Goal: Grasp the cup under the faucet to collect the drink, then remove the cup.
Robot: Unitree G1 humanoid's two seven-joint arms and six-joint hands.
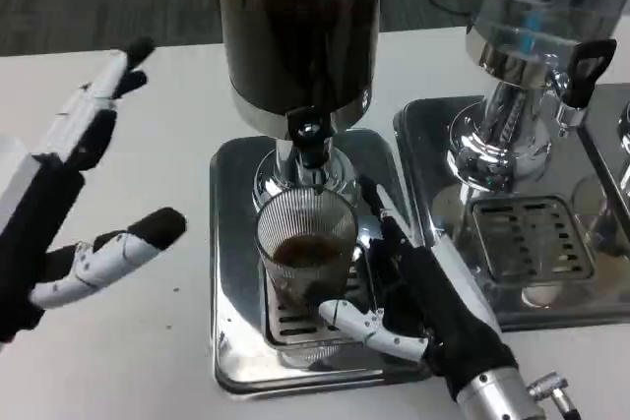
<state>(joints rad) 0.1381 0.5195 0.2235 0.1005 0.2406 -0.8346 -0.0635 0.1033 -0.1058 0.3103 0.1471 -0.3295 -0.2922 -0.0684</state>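
Both hands are open: right hand fingers spread beside the cup; left hand fingers spread, well apart.

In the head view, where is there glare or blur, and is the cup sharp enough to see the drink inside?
In the head view, bright reflections lie on the steel drip tray and the chrome base of the second dispenser; the left hand near the frame edge looks soft; the ribbed cup under the faucet is fairly sharp, with dark liquid visible, the right hand at its side.
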